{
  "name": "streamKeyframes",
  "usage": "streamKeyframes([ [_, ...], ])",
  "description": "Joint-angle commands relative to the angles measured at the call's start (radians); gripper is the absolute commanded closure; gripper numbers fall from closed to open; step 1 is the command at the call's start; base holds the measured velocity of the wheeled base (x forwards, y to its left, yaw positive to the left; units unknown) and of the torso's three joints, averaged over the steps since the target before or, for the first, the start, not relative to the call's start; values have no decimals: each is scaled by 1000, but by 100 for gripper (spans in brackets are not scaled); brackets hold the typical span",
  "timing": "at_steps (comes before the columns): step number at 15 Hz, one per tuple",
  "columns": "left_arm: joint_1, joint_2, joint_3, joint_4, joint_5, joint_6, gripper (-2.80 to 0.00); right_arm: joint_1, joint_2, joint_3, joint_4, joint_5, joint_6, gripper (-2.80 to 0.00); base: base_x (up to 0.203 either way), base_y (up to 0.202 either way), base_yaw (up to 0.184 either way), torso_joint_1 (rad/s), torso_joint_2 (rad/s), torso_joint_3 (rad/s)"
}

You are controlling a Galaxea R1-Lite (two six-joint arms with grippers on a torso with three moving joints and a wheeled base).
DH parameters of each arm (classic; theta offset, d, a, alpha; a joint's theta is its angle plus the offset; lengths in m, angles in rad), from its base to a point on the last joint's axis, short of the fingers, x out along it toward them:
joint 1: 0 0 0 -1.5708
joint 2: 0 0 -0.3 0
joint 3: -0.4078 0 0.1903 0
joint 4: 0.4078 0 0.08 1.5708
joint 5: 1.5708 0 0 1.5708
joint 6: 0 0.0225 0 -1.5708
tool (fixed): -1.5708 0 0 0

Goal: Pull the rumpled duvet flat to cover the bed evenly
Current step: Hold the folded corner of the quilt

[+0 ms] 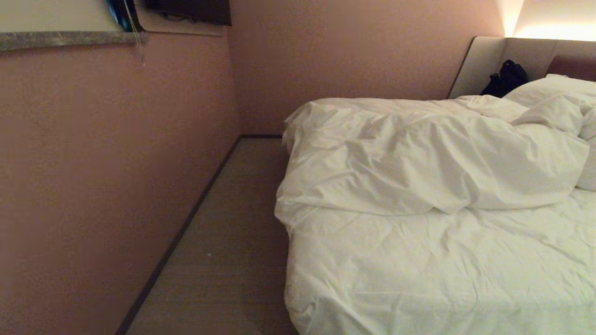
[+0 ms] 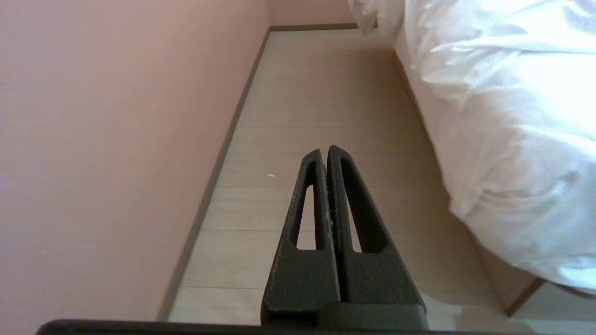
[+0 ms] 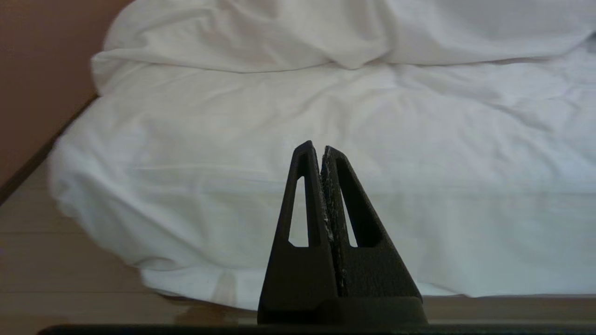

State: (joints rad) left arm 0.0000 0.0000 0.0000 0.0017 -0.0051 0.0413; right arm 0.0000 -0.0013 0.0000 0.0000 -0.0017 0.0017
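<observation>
Bed, duvet unmade.
Duvet bunched along the far side, at two o'clock; sheet bare below. Left gripper over the floor, right gripper facing the bed's near side: both jaws together, empty.

Inventory: one bed, carrying one duvet, heaped along the far side. At least one pillow lies at the head; whether more lie beside it cannot be told. One dark bag-like item rests against one padded headboard; one wall-mounted screen is partly in view.
</observation>
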Motion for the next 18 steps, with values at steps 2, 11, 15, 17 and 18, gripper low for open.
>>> streamKeyframes([
  [2,0,2,0,0,0,0,0,-1,1,0,0,0,-2,0,0,-193,1,0,2,2],
  [11,0,2,0,0,1,0,0,0,1,0,0,0,0,0,0,-191,0,2,2,2],
  [15,0,2,0,0,-1,0,0,0,1,0,0,0,0,0,0,-192,0,4,4,1],
  [17,0,2,0,0,0,0,0,0,1,0,0,0,0,0,0,-193,-1,5,3,0],
  [18,0,2,0,0,1,0,0,-1,1,0,0,0,0,0,0,-193,1,-4,1,-1],
])
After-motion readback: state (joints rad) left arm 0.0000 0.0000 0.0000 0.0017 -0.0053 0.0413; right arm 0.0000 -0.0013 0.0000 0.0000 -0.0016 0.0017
